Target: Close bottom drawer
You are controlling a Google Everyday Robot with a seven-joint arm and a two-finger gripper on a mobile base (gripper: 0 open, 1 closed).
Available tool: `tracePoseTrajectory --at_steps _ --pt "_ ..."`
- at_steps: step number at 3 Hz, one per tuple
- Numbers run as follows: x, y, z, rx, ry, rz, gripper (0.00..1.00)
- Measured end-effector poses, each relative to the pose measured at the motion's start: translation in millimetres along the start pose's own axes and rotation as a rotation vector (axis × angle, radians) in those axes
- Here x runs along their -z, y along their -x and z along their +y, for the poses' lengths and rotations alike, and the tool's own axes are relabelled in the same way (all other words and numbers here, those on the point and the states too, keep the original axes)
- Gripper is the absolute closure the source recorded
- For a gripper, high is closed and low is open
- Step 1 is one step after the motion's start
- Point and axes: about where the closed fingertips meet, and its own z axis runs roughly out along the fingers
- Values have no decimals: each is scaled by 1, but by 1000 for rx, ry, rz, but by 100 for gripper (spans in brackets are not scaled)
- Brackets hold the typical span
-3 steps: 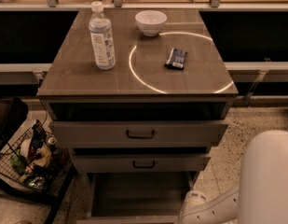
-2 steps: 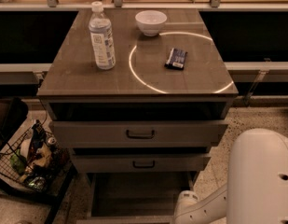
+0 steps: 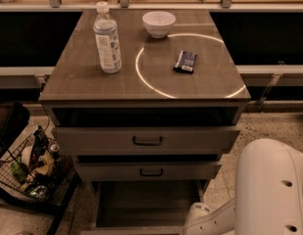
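Bottom drawer [image 3: 141,204], lower centre of frame: pulled well out, its box open to view, its front at the bottom edge. The middle drawer [image 3: 148,171] and top drawer [image 3: 147,140] above it sit nearly shut.

White arm [image 3: 268,190] fills the lower right. Its end drops off the frame beside the drawer's right front corner. The claw is out of sight there, so whether it is spread or pressed together cannot be told.

Judged barely begun: no closing shows, and the whole push is left.

On the table [image 3: 77,77]: bottle [image 3: 107,38], bowl [image 3: 159,22].

The white arm [image 3: 271,190] is bending in from the near right, with what seems its gripper [image 3: 196,215] hanging low at the near edge.
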Motion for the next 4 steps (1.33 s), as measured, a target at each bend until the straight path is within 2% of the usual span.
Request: tracePoseTrajectory --at_steps 2,3,4 --pt "-40 -11 -11 -18 -36 -75 100" --pt "-45 -9 -27 13 -67 -77 100" --pt "-51 -3 -48 57 -97 -46 100"
